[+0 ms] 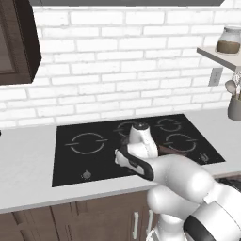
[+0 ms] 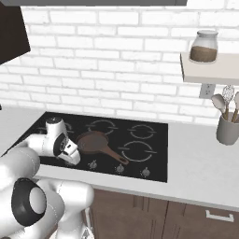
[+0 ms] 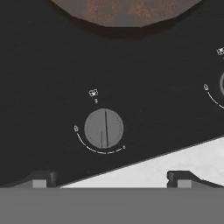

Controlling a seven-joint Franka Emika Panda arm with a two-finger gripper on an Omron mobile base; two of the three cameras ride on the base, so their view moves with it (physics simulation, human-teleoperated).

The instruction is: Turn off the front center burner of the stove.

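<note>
Hand view: our gripper [image 3: 109, 180] hangs spread and empty above the knob [image 3: 103, 128]; we judge it rigid, best pinched across its rim.

The white Franka arm [image 1: 179, 179] bends forward and down, wrist [image 2: 59, 140] tilted downward. Its two-finger gripper [image 3: 112, 178] hangs with dark fingertips [image 3: 40, 178] spread wide apart, holding nothing.

place: home kitchen | black glass stove [image 2: 154, 140] w/ ring marks + knobs, set in pale bench [image 2: 200, 158] | brown frying pan [image 2: 93, 142] on stove | white brick wall [image 1: 122, 61] | shelf [image 2: 210, 67] w/ jar [image 2: 204, 46] | utensil crock [image 2: 228, 128] | dark wood cabinets [image 1: 16, 42] above & below
</note>
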